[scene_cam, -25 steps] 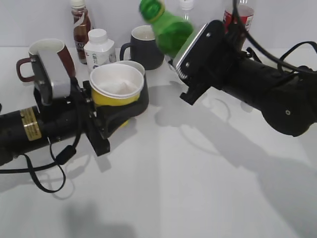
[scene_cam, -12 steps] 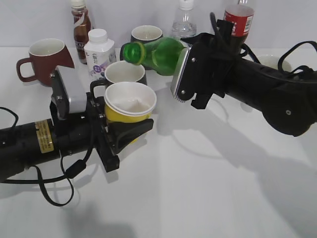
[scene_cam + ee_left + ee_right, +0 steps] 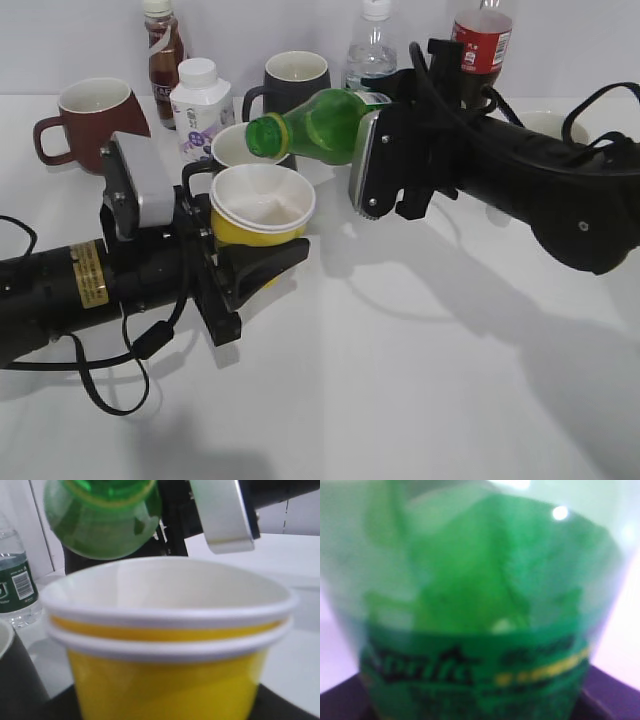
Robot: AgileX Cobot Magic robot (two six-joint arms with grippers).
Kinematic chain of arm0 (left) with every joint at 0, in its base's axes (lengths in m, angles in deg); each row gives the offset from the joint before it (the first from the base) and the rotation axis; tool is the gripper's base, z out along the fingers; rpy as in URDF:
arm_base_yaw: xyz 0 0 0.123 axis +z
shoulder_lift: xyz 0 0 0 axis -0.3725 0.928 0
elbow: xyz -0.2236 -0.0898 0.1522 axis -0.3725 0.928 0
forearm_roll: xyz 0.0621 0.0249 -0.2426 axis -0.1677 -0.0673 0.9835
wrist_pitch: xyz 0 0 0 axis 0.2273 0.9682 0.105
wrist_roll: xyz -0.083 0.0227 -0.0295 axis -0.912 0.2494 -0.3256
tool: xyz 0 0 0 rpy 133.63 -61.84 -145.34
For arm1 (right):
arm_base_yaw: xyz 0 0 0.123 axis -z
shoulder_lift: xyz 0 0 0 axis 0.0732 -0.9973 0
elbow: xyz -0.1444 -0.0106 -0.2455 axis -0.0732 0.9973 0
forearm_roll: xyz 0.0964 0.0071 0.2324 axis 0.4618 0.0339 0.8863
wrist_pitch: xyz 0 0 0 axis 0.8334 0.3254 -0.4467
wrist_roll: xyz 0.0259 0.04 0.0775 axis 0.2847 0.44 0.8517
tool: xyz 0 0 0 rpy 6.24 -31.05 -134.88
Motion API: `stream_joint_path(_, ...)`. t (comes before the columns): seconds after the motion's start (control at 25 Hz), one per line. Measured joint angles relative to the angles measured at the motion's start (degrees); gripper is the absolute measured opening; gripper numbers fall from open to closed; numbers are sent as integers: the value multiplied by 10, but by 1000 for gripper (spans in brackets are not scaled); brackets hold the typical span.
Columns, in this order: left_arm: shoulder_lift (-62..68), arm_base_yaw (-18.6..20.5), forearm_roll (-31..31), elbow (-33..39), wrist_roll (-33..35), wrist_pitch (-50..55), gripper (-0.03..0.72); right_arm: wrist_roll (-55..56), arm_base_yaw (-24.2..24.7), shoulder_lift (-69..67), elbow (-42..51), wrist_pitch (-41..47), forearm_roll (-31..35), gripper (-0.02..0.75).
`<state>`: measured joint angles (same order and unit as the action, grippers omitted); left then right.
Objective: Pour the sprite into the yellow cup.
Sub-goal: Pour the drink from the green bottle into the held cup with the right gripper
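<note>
My left gripper (image 3: pixel 250 262) is shut on the yellow cup (image 3: pixel 260 210), holding it upright above the table; the cup fills the left wrist view (image 3: pixel 165 645), white inside, with two stacked rims. My right gripper (image 3: pixel 385 165) is shut on the sprite (image 3: pixel 315 125), a green bottle tipped on its side. Its green cap (image 3: pixel 262 136) points left and down, just above the cup's far rim. The bottle fills the right wrist view (image 3: pixel 480 615) and its shoulder shows above the cup in the left wrist view (image 3: pixel 100 515).
Behind the cup stand a dark mug (image 3: pixel 240 150), a brown-red mug (image 3: pixel 90 110), a white bottle (image 3: pixel 200 100), a brown bottle (image 3: pixel 163 45), a dark grey mug (image 3: pixel 295 80), a clear water bottle (image 3: pixel 370 50) and a cola bottle (image 3: pixel 482 35). A white bowl (image 3: pixel 550 125) sits far right.
The right gripper has swung the bottle from leaning to lying on its side and lowered its cap toward the cup. The left gripper moved the cup right and forward, then stayed still.
</note>
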<state>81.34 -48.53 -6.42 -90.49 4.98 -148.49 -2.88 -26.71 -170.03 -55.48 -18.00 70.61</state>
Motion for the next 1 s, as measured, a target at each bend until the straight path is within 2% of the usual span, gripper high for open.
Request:
stream_joint_path(0.28, 0, 0, 0, 1, 0, 0, 344, -6, 25, 2, 0, -3, -39, 448)
stream_joint_path(1.0, 11, 0, -23, 1, -1, -1, 343, -57, 26, 4, 0, -51, -79, 448)
